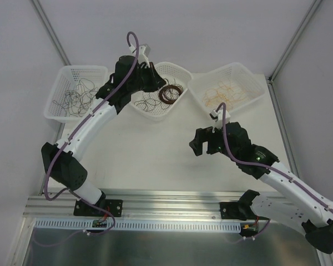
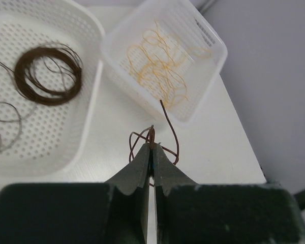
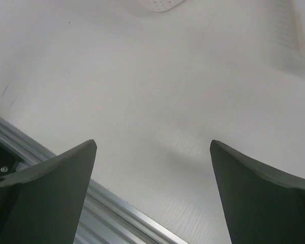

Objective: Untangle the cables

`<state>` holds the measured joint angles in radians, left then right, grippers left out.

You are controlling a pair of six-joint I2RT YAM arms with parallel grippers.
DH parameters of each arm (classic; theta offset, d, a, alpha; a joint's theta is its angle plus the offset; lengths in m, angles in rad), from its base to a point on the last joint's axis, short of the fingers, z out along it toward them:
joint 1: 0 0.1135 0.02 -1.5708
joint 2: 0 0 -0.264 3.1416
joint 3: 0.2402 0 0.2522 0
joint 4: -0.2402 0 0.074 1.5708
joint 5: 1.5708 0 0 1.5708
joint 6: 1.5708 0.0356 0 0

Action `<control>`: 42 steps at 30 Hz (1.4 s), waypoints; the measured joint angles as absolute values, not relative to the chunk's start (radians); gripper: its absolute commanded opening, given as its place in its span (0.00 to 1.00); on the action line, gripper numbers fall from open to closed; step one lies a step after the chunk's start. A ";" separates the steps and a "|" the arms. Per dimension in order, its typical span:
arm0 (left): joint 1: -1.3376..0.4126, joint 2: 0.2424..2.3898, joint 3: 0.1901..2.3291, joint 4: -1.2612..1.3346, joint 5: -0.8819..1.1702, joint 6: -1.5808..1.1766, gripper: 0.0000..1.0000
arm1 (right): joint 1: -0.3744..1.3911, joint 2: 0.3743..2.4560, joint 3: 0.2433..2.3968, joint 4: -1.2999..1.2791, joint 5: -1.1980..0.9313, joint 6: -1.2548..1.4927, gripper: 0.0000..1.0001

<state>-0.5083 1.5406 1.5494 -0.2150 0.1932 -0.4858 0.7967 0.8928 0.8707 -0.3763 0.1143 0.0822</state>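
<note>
Three white mesh baskets stand in a row across the upper part of the top view. The left basket (image 1: 83,67), at the upper left, holds a loose heap of black cables (image 1: 77,97). The middle basket (image 1: 177,71), at upper centre, holds a dark brown coil (image 1: 171,93) wound into a neat ring, with a few thin stray loops beside it. The left gripper (image 2: 152,145) is above this basket with its jaws pressed together on a dark brown cable (image 2: 169,123). That cable loops up out of the fingertips, and whether its free end touches the next basket cannot be told from the wrist view. The right basket (image 1: 250,75), at the upper right, holds tan-orange cables (image 1: 227,94) in open curls. The right gripper (image 3: 152,168), lower right of centre in the top view, has its fingers spread wide with nothing between them, over the bare white table (image 3: 142,76).
</note>
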 measured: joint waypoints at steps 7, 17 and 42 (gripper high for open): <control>-0.368 1.788 1.831 -0.205 0.170 -0.432 0.00 | 0.797 0.772 0.870 -0.505 0.231 0.094 0.99; -0.257 2.121 1.991 -0.208 0.175 -0.463 0.89 | 0.797 0.564 0.852 -0.693 0.389 0.165 1.00; -0.138 1.299 1.256 -0.336 0.263 -0.401 0.99 | 0.787 0.759 1.012 -0.891 0.900 0.195 0.97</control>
<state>-0.1379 1.2991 1.2556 -0.3355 0.2626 -0.4011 0.7872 0.7593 1.0119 -0.8913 0.9001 0.1947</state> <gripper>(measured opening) 0.990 0.971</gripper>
